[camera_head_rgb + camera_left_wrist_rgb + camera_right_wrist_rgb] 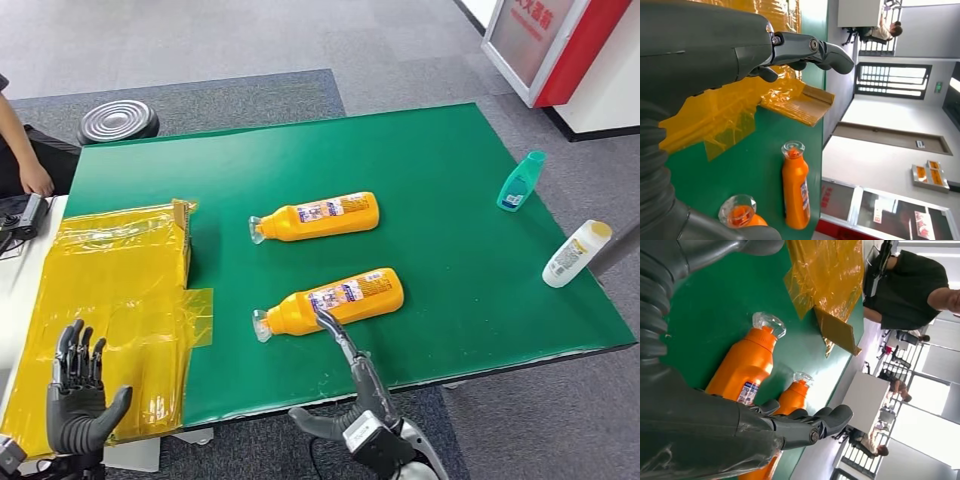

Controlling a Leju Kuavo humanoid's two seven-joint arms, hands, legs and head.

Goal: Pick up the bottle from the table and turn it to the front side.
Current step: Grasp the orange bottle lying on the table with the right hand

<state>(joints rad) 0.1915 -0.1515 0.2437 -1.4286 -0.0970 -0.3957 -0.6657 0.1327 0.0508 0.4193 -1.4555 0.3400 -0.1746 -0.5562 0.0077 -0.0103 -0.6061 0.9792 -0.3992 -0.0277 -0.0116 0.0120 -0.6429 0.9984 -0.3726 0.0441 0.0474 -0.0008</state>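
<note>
Glossy orange plastic bottle point(336, 300) on matt green table point(453, 180), crinkly yellow film point(106, 290)

Yellow plastic sheet point(106, 300) on table's left, teal bottle point(521, 182) & white bottle point(575, 253) at right edge, black stool point(118, 121) far left.

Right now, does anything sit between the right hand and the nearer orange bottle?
Nothing visible does. The right hand reaches over the table edge, fingertips at the nearer orange bottle; the farther orange bottle lies beyond it.
</note>
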